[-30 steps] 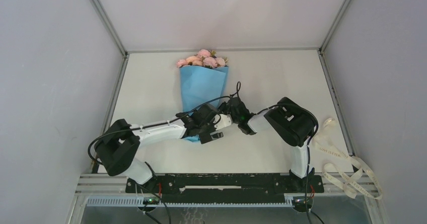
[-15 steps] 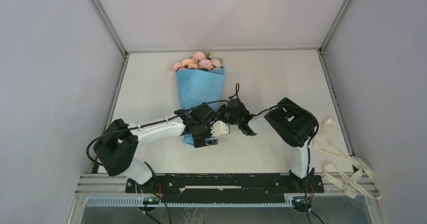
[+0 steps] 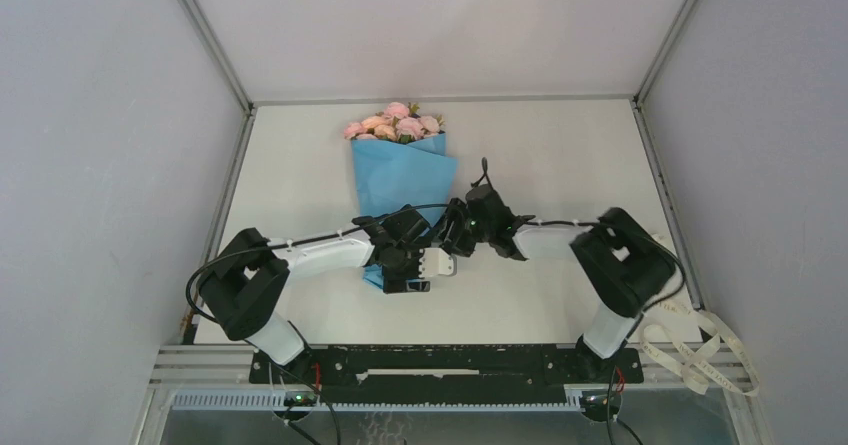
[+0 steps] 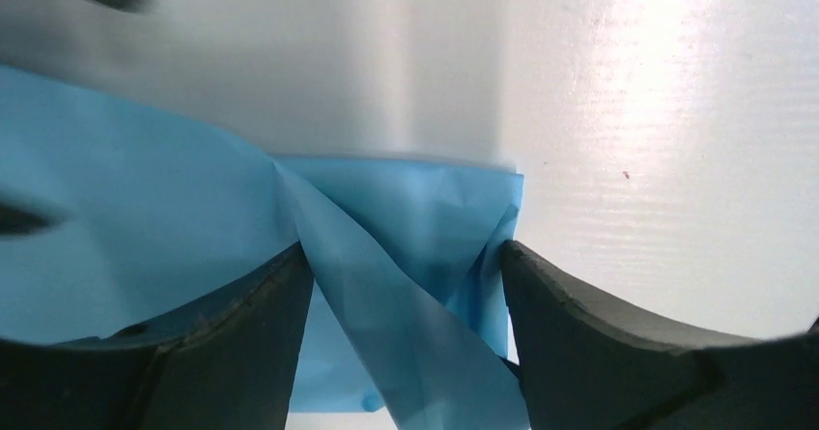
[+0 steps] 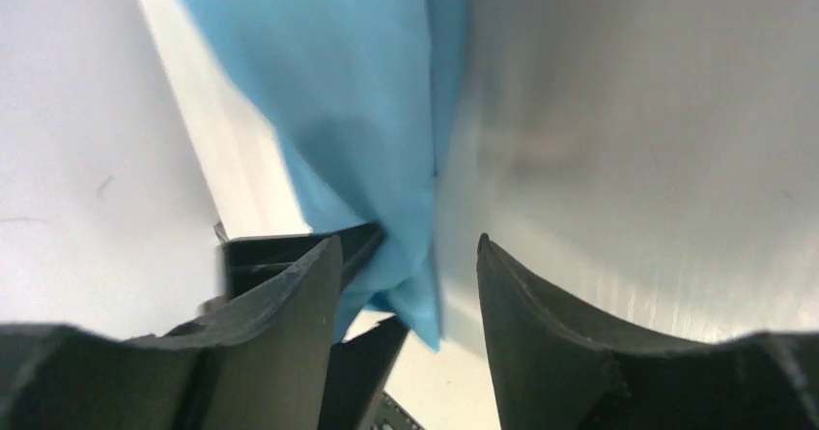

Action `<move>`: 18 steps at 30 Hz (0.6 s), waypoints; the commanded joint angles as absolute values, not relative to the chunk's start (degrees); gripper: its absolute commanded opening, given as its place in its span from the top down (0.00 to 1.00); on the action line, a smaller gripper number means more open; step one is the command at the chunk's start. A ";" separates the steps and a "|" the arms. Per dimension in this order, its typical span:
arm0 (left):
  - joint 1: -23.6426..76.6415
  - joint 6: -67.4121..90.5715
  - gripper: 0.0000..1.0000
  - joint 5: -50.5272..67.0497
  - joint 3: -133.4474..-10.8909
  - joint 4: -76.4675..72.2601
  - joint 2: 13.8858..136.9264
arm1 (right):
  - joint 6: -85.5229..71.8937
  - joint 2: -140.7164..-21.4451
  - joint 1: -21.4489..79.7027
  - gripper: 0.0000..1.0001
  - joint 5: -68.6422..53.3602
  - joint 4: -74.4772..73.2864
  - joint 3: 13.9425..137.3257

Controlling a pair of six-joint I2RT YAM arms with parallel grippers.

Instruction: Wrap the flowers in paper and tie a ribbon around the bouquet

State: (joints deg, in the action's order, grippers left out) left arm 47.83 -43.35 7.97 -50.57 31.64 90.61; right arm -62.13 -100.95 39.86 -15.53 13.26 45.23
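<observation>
The bouquet lies on the white table, its pink flowers (image 3: 394, 124) at the far end of a light-blue paper (image 3: 400, 173) cone. My left gripper (image 3: 408, 271) (image 4: 406, 248) stands open around the cone's narrow near end, and the folded paper (image 4: 386, 217) fills the gap between its fingers (image 4: 241, 343). Just to the right, my right gripper (image 3: 452, 237) (image 5: 407, 241) is also open. The tip of the paper (image 5: 348, 82) lies beyond its jaws, clear of the right finger. The cream ribbon (image 3: 690, 350) lies coiled at the table's front right edge, away from both grippers.
Grey walls close the table (image 3: 540, 155) in on the left, back and right. A black rail (image 3: 430, 363) with both arm bases runs along the near edge. Part of the left gripper's dark body (image 5: 261, 256) shows behind my right gripper's left finger.
My right gripper has opened and let go of the paper, and its arm has swung out to the right. My left gripper's jaws have narrowed around the cone's narrow end.
</observation>
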 commanded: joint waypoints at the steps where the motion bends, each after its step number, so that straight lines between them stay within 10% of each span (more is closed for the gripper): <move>1: 46.72 -44.29 0.24 11.10 -48.69 36.14 92.47 | -52.29 -86.48 37.75 0.36 -12.27 4.54 47.80; 10: 45.86 -43.82 0.25 11.67 -48.67 36.00 93.56 | -31.53 -68.03 19.53 0.26 -4.56 -20.78 53.19; 18: 45.72 -43.44 0.25 12.27 -48.58 35.60 91.95 | -16.00 -70.47 -20.95 0.16 5.70 -36.15 57.53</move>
State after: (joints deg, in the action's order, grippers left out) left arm 46.02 -43.53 11.00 -50.48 31.94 91.00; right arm -25.63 -68.77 -3.27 3.57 -26.00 57.76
